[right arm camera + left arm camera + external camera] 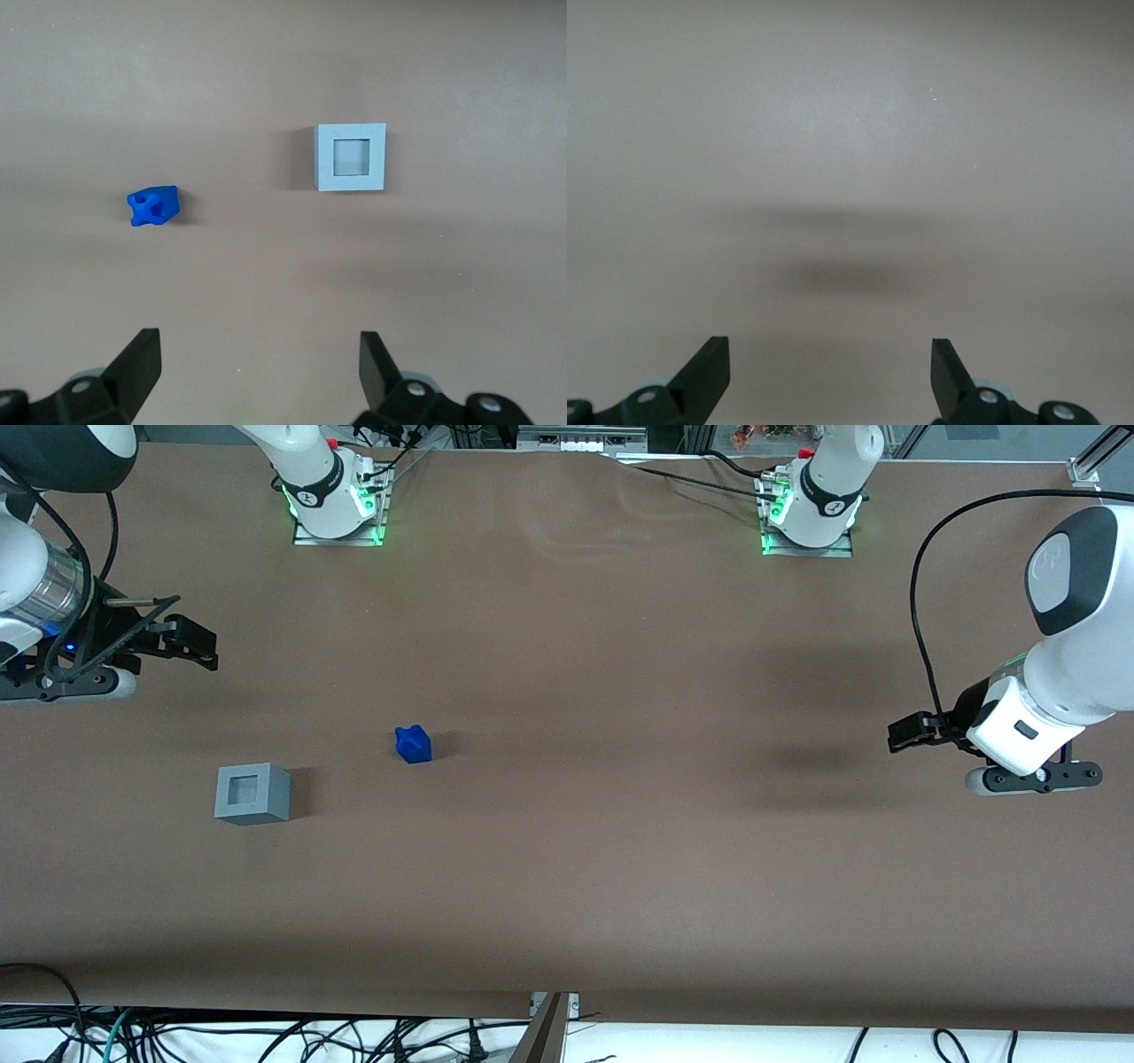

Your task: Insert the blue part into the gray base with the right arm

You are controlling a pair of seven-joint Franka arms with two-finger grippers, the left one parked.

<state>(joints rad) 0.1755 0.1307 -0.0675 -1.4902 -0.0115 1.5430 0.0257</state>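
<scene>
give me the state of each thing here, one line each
blue part: loose on the table, not gripped, apart from the gray base, farther from the front camera than it
gray base: upright on the table, square recess facing up and empty
gripper: fingers open, holding nothing, up above the table at the working arm's end, away from both parts

Matt plastic blue part [413, 745], gray base [252, 794]

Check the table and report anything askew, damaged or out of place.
Nothing looks damaged. The blue part lies apart from the gray base, not yet inserted, and sits skewed relative to the base's square recess. The gripper hangs above both, jaws open, holding nothing.
</scene>
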